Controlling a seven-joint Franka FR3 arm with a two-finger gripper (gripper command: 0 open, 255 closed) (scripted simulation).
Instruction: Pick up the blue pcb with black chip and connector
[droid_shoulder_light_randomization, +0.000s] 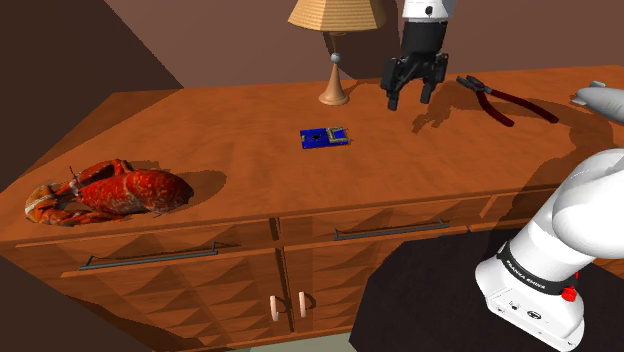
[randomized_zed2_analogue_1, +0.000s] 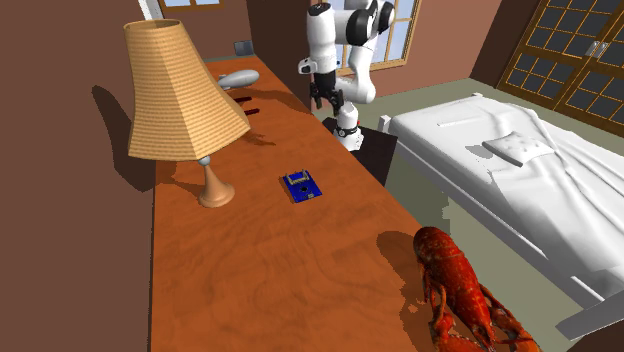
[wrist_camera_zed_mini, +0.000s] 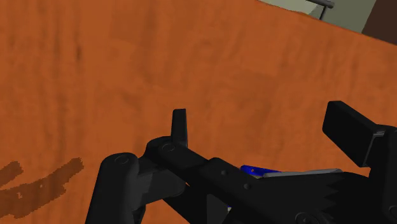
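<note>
My pincer (droid_shoulder_light_randomization: 410, 97) hangs open above a wooden surface (droid_shoulder_light_randomization: 200, 130) in a bedroom, its two black fingers (wrist_camera_zed_mini: 180, 127) standing well apart with nothing between them. It holds nothing and touches nothing.

The blue pcb (droid_shoulder_light_randomization: 323, 137) lies flat on the surface, dark chip at its middle. In the shoulder view it is to the left of my pincer and nearer the front edge, well apart from it. The second exterior view shows the pcb (randomized_zed2_analogue_1: 301, 186) just right of the lamp's foot, with my pincer (randomized_zed2_analogue_1: 320, 97) farther back along the surface, under my white arm.

A lamp (droid_shoulder_light_randomization: 335, 60) with a ribbed tan shade stands at the back of the surface, in the shoulder view to the left of my pincer and behind the board. To my pincer's right there, a pair of red-handled pliers (droid_shoulder_light_randomization: 505, 100) lies flat, and beyond them, at the picture's right edge, rests a grey airship-shaped thing (droid_shoulder_light_randomization: 600, 100). A red lobster (droid_shoulder_light_randomization: 105, 190) sits at the far left end, well away from the board.

The front of the unit carries two drawers with dark bar handles (droid_shoulder_light_randomization: 390, 231) and doors with pale knobs beneath. A white bed (randomized_zed2_analogue_1: 500, 165) stands alongside in the second exterior view.
</note>
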